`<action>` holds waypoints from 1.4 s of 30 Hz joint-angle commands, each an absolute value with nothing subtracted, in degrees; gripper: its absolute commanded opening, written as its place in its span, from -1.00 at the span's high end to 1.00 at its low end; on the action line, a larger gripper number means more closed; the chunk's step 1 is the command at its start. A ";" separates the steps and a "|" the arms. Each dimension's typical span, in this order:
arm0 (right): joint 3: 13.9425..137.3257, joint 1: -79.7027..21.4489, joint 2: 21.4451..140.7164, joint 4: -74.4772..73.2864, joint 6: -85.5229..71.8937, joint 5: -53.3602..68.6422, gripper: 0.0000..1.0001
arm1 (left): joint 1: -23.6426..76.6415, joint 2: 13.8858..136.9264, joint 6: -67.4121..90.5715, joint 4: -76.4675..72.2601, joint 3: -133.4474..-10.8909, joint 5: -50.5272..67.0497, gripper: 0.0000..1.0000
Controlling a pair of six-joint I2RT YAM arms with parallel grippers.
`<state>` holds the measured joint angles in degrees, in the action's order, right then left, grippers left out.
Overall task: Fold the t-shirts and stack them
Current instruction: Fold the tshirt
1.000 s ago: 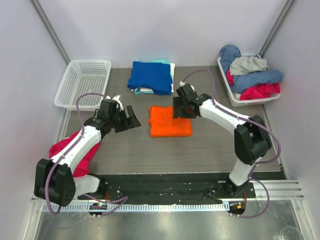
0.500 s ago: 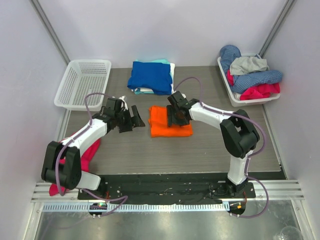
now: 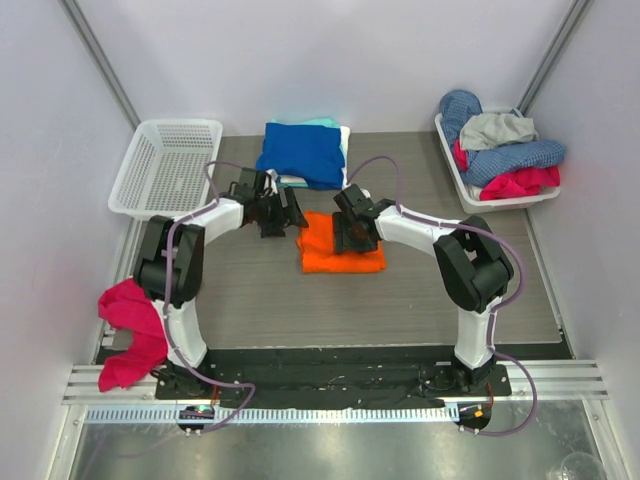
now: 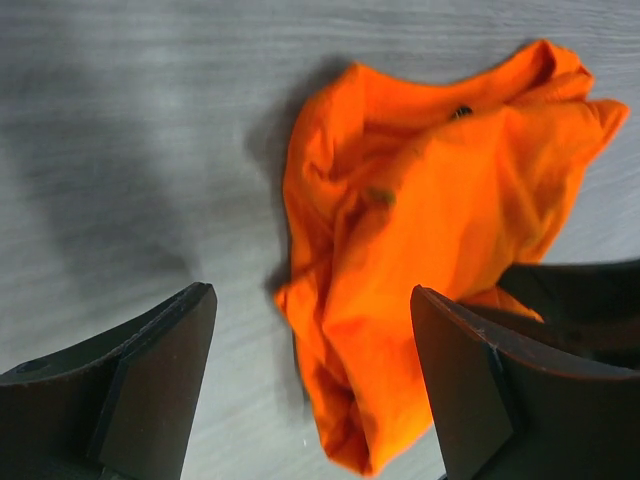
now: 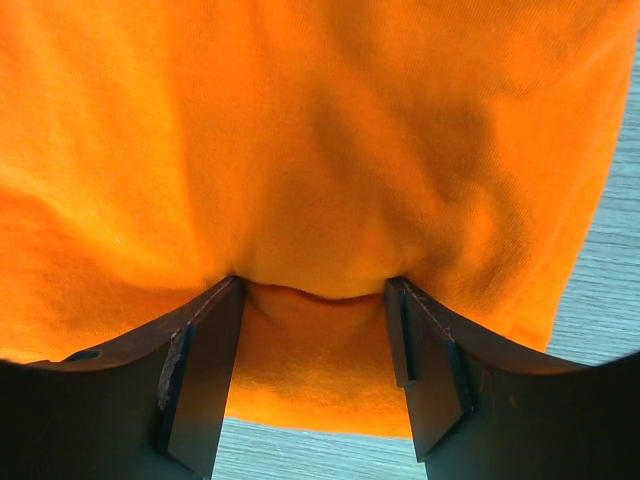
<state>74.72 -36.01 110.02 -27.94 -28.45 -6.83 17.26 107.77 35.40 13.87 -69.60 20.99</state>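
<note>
A folded bright orange t-shirt (image 3: 342, 258) lies mid-table. My right gripper (image 3: 352, 230) is pressed down on its middle. In the right wrist view the jaws (image 5: 313, 282) stand open, tips sunk into the orange cloth (image 5: 320, 130), which bulges between them. My left gripper (image 3: 287, 212) hovers at the shirt's back left corner. Its open fingers (image 4: 310, 295) frame the shirt's rumpled end (image 4: 440, 190) without touching it. A royal blue t-shirt (image 3: 300, 152) tops a folded stack of teal and white ones at the back.
A white mesh basket (image 3: 165, 165) stands at the back left. At the back right, a white bin (image 3: 478, 195) holds a heap of mixed clothes. A pink cloth (image 3: 130, 325) hangs over the table's left front edge.
My left arm has swung right and back, from the left side up to the orange t-shirt's corner, its jaws opening a little wider. The right gripper came down onto the shirt, then held still.
</note>
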 commanded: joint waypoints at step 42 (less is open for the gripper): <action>89.51 -42.63 113.82 -34.38 -29.35 -11.94 -0.33 | 1.14 89.48 34.80 21.36 -65.05 26.45 -0.74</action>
<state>96.79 -42.19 111.53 -35.55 -27.35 -8.80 0.60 92.99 32.84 22.70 -68.88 23.75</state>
